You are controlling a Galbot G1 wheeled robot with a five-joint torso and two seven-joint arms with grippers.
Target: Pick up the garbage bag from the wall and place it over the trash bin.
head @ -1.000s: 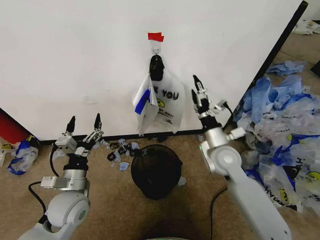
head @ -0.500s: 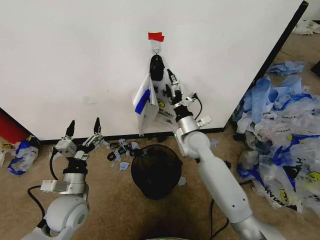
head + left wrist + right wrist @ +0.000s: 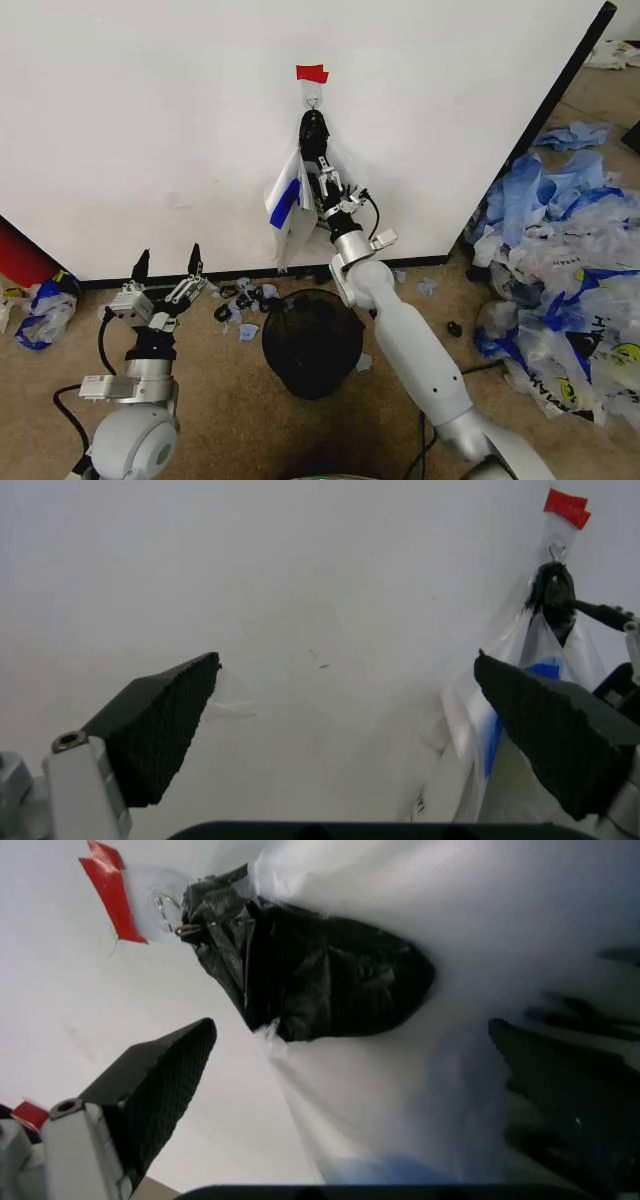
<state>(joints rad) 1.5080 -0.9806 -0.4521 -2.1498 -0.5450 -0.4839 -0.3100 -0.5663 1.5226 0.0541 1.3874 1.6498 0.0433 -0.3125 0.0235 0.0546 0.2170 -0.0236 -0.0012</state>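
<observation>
The garbage bag (image 3: 292,205) hangs on the white wall (image 3: 150,120) from a small metal hook (image 3: 313,101) under a red tape patch (image 3: 311,73). It is whitish with a blue handle, and its top is bunched into a black knot (image 3: 320,967). My right gripper (image 3: 322,178) is open and pressed up against the bag just below the knot, one finger (image 3: 150,1095) on each side of the plastic. The black mesh trash bin (image 3: 312,340) stands on the floor below. My left gripper (image 3: 170,255) is open and empty, low at the left, facing the wall.
A big heap of blue-and-white bags (image 3: 560,260) covers the floor at the right. Small scraps (image 3: 240,300) lie along the wall's black base strip. Another bag (image 3: 40,310) and a red object (image 3: 15,262) sit at the far left.
My right arm swung left from beside the bag and reached in to it below the knot. My left arm sank a little.
</observation>
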